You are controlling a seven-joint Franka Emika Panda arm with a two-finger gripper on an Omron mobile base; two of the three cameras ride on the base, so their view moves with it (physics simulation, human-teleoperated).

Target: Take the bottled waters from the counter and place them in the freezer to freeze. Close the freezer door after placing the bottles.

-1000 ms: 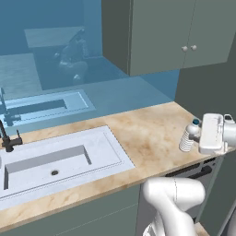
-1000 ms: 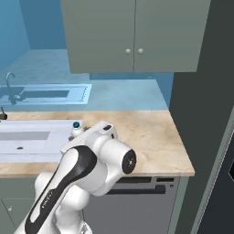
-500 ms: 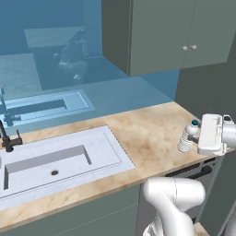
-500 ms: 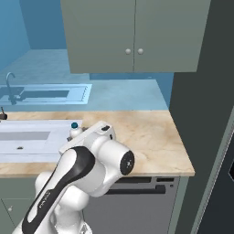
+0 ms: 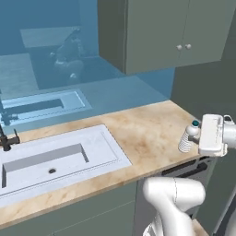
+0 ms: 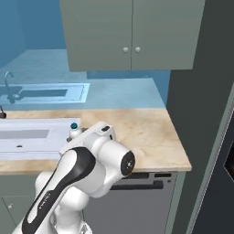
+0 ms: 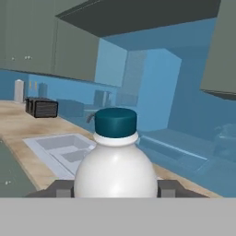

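The fingers (image 7: pixel 115 189) are clenched on a water bottle (image 5: pixel 188 138), holding it upright just above the near right part of the bench (image 5: pixel 143 133), right of the sink (image 5: pixel 55 156), near the freezer (image 6: pixel 205 114).

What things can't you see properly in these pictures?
- Bottled water: in the hand view its lower half is cut off at the bottom edge.
- Same bottle in the right base view: the white arm hides all but its cap and shoulder.
- Gripper: in the left base view the white hand block covers most of the fingers, so the grip itself is partly hidden.
- Freezer: cut off by the right edge; its door can't be judged.
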